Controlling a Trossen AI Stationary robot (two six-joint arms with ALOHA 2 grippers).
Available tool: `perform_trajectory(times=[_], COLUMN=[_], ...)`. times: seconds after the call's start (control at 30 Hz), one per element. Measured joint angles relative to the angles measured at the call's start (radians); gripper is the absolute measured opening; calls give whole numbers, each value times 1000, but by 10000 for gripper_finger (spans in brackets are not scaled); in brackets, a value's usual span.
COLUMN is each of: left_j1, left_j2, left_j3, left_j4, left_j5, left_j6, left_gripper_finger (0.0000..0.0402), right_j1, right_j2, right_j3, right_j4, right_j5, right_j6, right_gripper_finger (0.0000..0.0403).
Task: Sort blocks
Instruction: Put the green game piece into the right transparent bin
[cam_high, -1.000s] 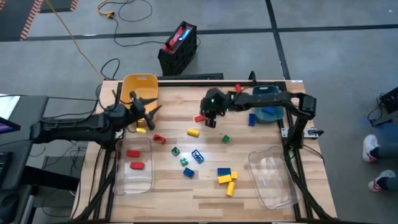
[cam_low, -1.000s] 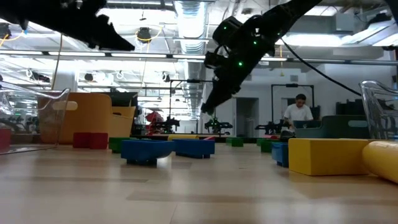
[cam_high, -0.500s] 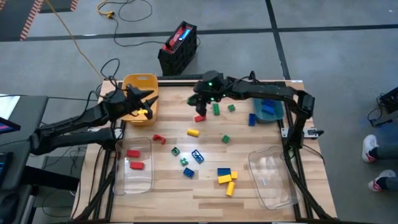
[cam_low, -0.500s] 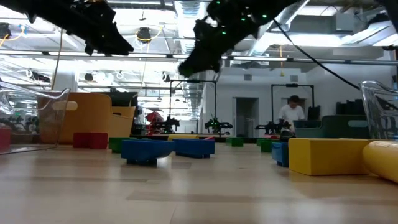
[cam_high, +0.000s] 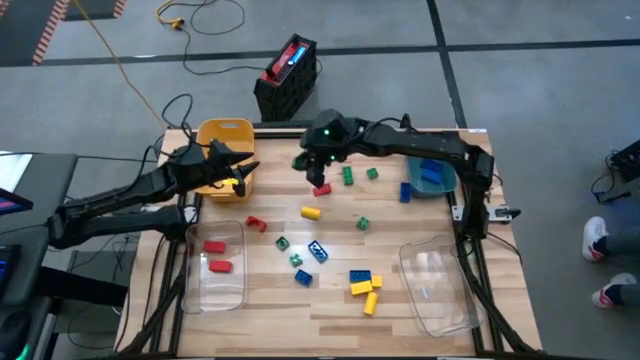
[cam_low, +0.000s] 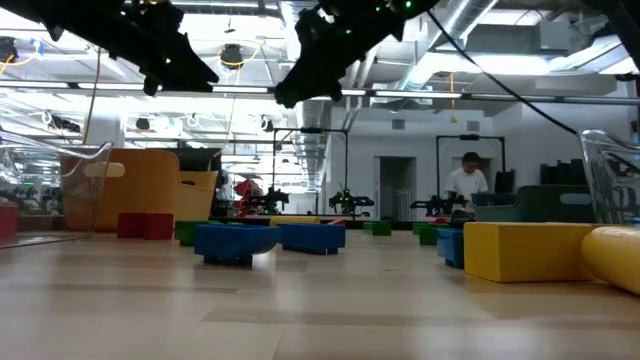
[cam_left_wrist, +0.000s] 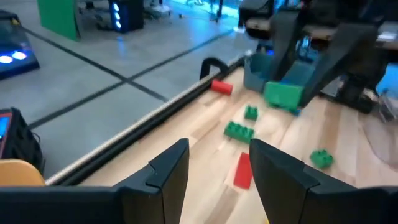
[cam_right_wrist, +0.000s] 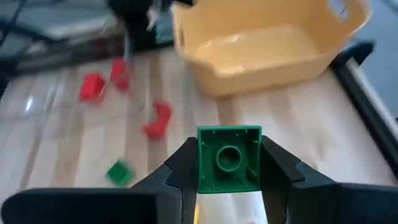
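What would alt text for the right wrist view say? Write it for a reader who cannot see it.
The right gripper holds a green block between its two dark fingers, hollow underside facing the camera, above the wooden table. An empty yellow bin sits beyond it, with red blocks and a small green block scattered off to one side.

A robotics lab is indicated: a wooden table (cam_high: 330, 300) is set on a grey taped floor (cam_high: 520, 60), and further robot rigs (cam_low: 345, 203) and a seated person (cam_low: 468, 182) are seen under exposed ceiling ducts (cam_low: 310, 25).
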Motion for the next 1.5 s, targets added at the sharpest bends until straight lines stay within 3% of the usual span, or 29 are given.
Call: perform_trajectory(times=[0.23, 0.37, 0.47, 0.6, 0.77, 1.0, 1.17, 1.3, 1.5], left_j1=[-20, -83, -162, -255, -300, -337, -380, -404, -417], left_j2=[107, 162, 188, 211, 209, 209, 209, 209, 209], left_j3=[-1, -1, -9, -39, -30, -29, -29, -29, -28], left_j4=[7, 6, 47, 170, 209, 210, 221, 220, 220], left_j5=[39, 54, 34, -52, -61, -64, -63, -63, -63], left_j6=[56, 112, 170, 205, 180, 59, 33, 30, 125], left_gripper_finger=[163, 163, 163, 163, 163, 163, 163, 163, 163], right_j1=[44, 140, 294, 512, 742, 916, 921, 913, 890], right_j2=[-43, -102, -166, -292, -446, -530, -502, -493, -493], right_j3=[-2, -5, -73, -236, -375, -497, -658, -788, -883], right_j4=[-365, -620, -710, -646, -616, -765, -743, -596, -485], right_j5=[-13, 4, 138, 208, 299, 374, 294, 197, 185], right_j6=[-168, -68, 49, 283, 656, 1113, 1202, 1186, 1195], right_gripper_finger=[133, 131, 131, 130, 130, 129, 129, 129, 164])
